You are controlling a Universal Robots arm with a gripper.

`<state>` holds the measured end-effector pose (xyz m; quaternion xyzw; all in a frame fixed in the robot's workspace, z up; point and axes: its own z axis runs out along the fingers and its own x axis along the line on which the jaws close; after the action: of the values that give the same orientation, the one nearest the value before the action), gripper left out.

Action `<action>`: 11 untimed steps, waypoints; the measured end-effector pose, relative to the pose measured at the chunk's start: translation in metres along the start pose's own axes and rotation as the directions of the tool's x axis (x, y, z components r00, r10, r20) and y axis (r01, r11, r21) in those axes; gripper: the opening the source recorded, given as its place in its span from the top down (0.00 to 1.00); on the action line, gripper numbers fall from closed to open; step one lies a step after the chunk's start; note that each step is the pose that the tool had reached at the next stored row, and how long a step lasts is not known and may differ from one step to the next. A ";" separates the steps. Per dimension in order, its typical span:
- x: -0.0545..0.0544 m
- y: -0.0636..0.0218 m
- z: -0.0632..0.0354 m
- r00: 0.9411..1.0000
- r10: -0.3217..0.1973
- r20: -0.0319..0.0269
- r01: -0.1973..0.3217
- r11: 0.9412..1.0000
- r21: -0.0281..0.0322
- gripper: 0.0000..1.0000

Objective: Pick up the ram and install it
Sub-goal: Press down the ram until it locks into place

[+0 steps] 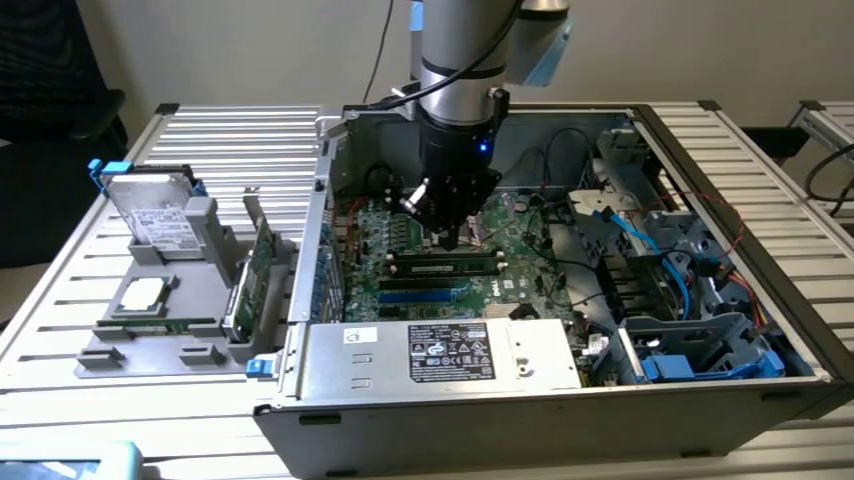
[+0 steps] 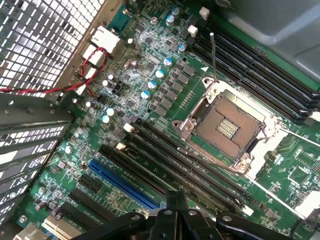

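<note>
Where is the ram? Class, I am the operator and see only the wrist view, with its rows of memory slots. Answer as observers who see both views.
Observer: In the exterior view the ram sits along a memory slot on the motherboard, right below the gripper.
Operator: Is the gripper holding it?
Observer: Its shut tip points down just above the ram's top edge; I cannot tell whether they touch.
Operator: Anything outside the case?
Observer: A hard drive stands in a grey holder at the exterior view's left.
</note>
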<state>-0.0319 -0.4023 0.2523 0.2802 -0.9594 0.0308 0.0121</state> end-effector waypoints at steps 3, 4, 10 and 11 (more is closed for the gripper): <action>0.000 0.0000 0.0000 0.999 0.033 0.004 -0.033 0.999 0.002 0.89; 0.000 0.0000 0.0000 0.999 0.044 0.005 -0.044 0.999 0.003 0.89; 0.000 0.0000 0.0000 0.994 0.111 0.012 -0.111 0.994 0.006 0.89; 0.000 0.0000 0.0000 0.992 0.123 0.013 -0.123 0.992 0.007 0.89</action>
<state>-0.0319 -0.4023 0.2523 0.2209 -0.9747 0.0333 0.0029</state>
